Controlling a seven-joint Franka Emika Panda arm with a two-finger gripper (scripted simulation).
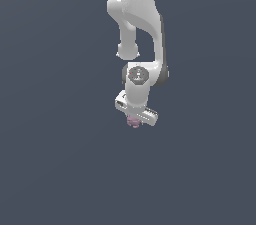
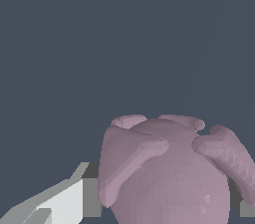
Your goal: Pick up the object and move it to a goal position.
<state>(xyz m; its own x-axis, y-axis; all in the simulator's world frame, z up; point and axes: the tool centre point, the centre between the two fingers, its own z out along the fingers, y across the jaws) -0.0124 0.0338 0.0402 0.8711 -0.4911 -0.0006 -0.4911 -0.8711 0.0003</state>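
Both pincer (image 1: 135, 119) sides apparently grip the ball (image 2: 169, 178).

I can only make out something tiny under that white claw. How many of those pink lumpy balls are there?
1. The pink lumpy ball sits right under the gripper, between its fingers, low in the wrist view. The arm could hide others.

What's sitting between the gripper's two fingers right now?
The pink lumpy ball fills the gap between the gripper fingers, shown best in the wrist view.
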